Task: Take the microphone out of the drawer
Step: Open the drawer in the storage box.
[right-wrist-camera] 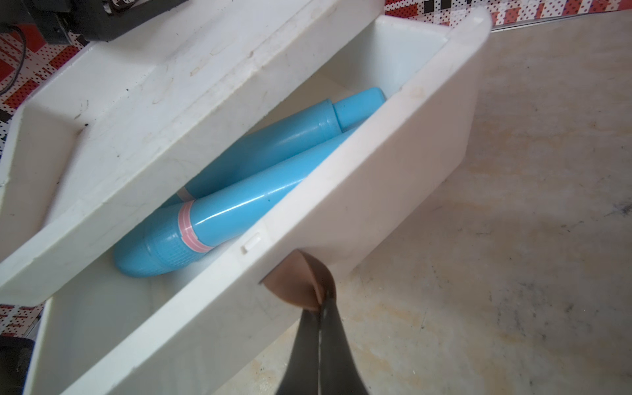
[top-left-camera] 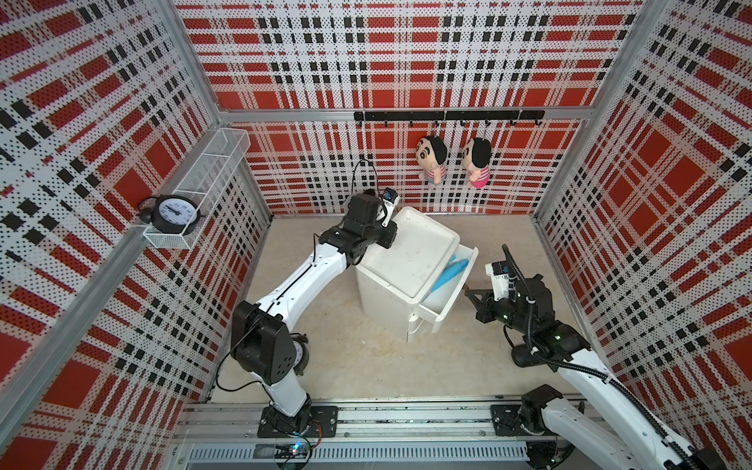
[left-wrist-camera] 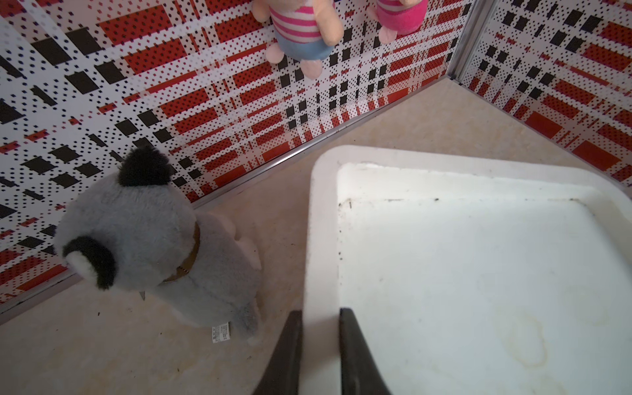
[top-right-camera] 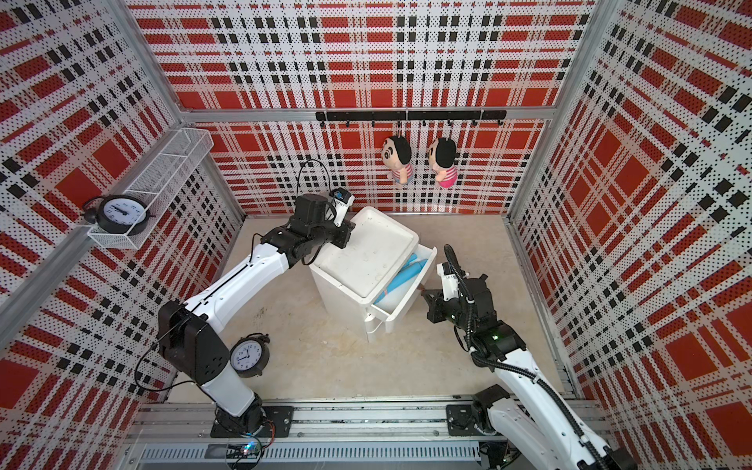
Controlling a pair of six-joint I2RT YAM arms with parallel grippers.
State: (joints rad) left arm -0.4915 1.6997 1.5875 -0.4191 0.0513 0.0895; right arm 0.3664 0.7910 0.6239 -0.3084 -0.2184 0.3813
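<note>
While drawer [right-wrist-camera: 342, 191] stands open, two blue microphones [right-wrist-camera: 239, 205] inside | left fingers [left-wrist-camera: 355, 352] clamp cabinet rim [left-wrist-camera: 321, 239] | right fingers [right-wrist-camera: 307, 349] pinch tab [right-wrist-camera: 294, 284]

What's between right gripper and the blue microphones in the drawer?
The white plastic drawer's front wall, whose brown pull tab the shut right gripper pinches; the blue plastic microphones lie just behind. Right wrist view shows it.

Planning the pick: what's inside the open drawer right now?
Two blue microphones lie touching in the drawer: front microphone, rear microphone. The rear one's head and the drawer's back are hidden under the cabinet top.
</note>
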